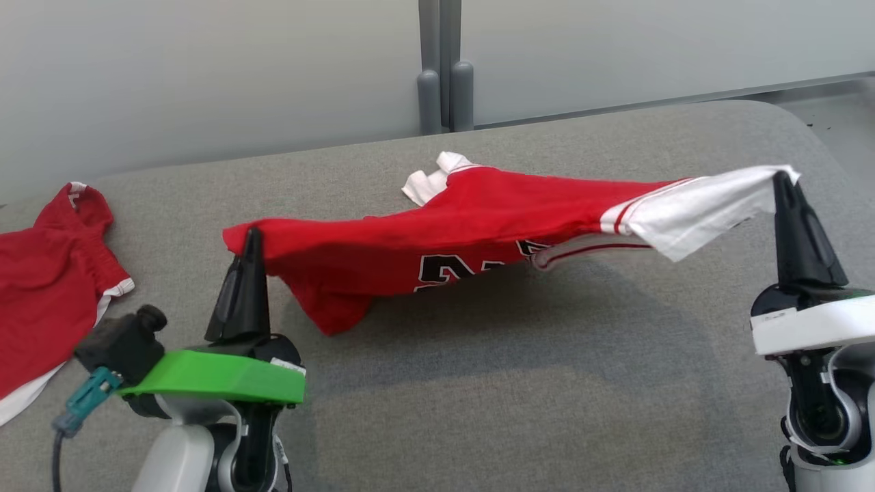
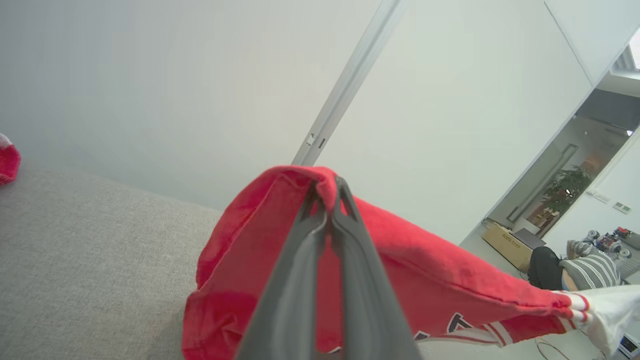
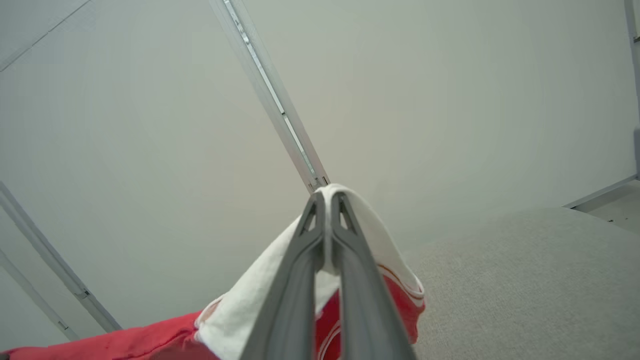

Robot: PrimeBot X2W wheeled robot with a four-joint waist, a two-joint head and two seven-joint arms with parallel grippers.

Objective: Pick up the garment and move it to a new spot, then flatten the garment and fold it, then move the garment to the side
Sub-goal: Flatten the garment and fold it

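Above the grey fabric-topped desk [image 1: 478, 410], the red-and-white cloth jersey [image 1: 465, 232] sags (soft, light, limp). The left gripper [image 1: 251, 234] pinches its nine-o'clock corner, and the right gripper [image 1: 782, 180] its three-o'clock hem.

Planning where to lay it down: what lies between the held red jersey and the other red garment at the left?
Nothing: the head view shows a bare grey cloth-covered surface between the jersey and the other red garment.
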